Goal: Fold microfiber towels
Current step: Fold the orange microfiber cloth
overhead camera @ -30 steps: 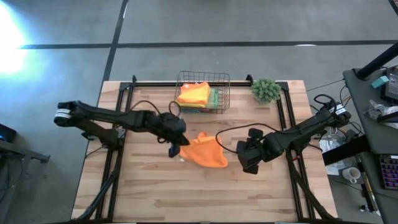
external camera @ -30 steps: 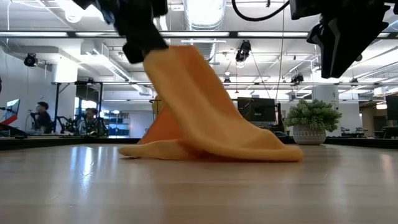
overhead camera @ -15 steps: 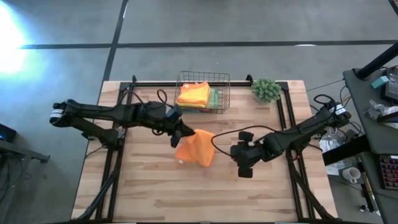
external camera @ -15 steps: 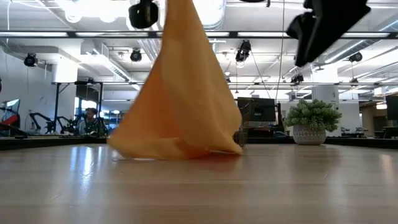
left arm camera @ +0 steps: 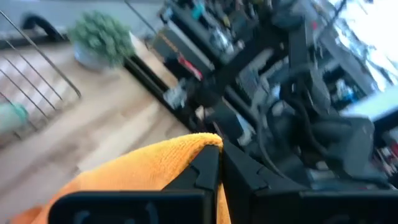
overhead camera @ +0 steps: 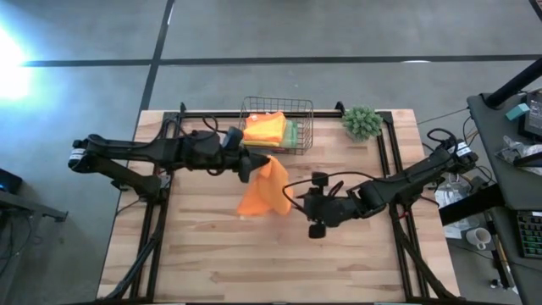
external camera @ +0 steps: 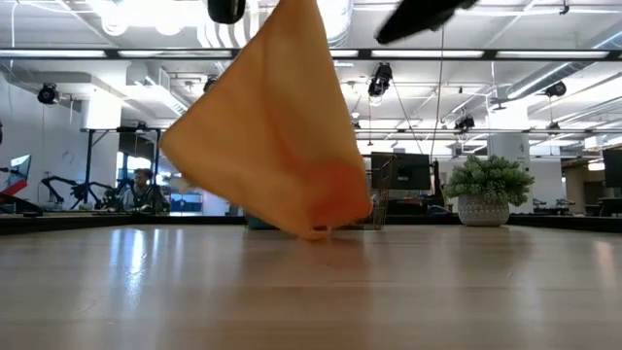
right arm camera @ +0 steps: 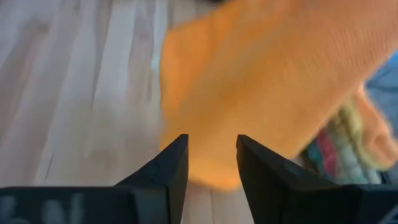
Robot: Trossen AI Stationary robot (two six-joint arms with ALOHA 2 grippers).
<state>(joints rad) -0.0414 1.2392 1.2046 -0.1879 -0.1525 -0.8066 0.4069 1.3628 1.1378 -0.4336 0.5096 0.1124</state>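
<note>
1. My left pincer (overhead camera: 251,162) sits just in front of the wire basket (overhead camera: 276,125), clenched on the top corner of an orange towel (overhead camera: 263,188); in my left wrist view the two dark fingers (left arm camera: 208,169) pinch the cloth's rolled edge
2. The orange towel hangs from that corner as a loose cone, its lowest point touching the table (overhead camera: 203,254) in the low view, the rest lifted off the wood
3. My right pincer (overhead camera: 306,206) is further from the basket, just beside the hanging cloth's free edge; its fingers (right arm camera: 168,167) stand apart with nothing between them, cloth right ahead
4. Inside the basket lie more towels: a folded orange one (overhead camera: 264,128) on top, a green edge (overhead camera: 292,132) beside it
5. Open room: bare pale wood planks stretch from the basket's front toward the table's near edge; black rails run down both sides
6. The cloths look soft and nappy, the basket thin dark wire, and a spiky green plant (overhead camera: 362,122) stands beside the basket near the far edge
</note>
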